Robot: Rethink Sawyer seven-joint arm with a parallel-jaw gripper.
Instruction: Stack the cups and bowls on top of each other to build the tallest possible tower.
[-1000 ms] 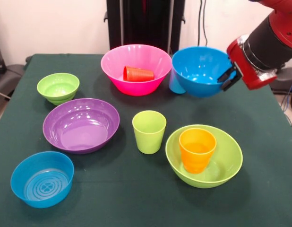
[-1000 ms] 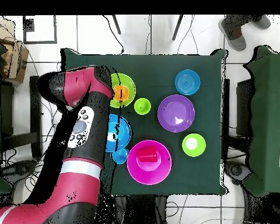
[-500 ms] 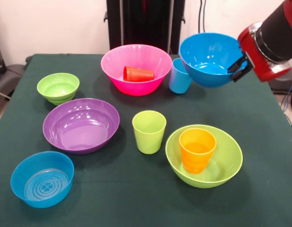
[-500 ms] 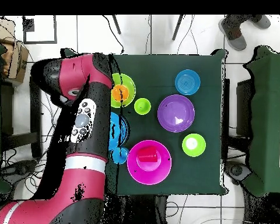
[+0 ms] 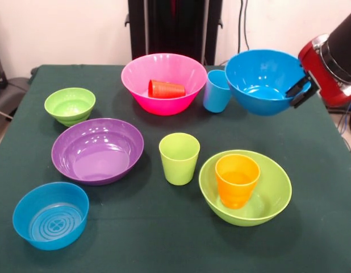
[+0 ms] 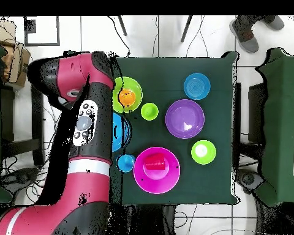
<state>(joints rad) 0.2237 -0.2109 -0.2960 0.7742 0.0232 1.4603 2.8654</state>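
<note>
Hand: our hand [image 5: 299, 92] is clamped on the rim of the large blue bowl [image 5: 260, 79], one finger inside and one outside.
Carried piece: the large blue bowl hangs tilted above the bench [image 5: 28, 136], clear of it, just beside the light blue cup [image 5: 216, 91].
Tower base: the orange cup [image 5: 237, 180] stands upright inside the large lime green bowl [image 5: 278, 190], at the near right of the bench.
Risk, grip: we judge that a one-sided rim pinch on slick plastic may let the bowl swing or slip.
Risk, placement: set off-centre, the bowl could tip the narrow orange cup.
Materials: all pieces are glossy, smooth, thin-walled plastic; the bench cover is a matte dark green cloth.
Shapes: bowls rounded and wide; cups tapered, without handles; the small blue bowl [image 5: 50, 215] has a ringed base.
Loose piece: the red cup [image 5: 166, 89] lies on its side in the pink bowl [image 5: 136, 77].
</note>
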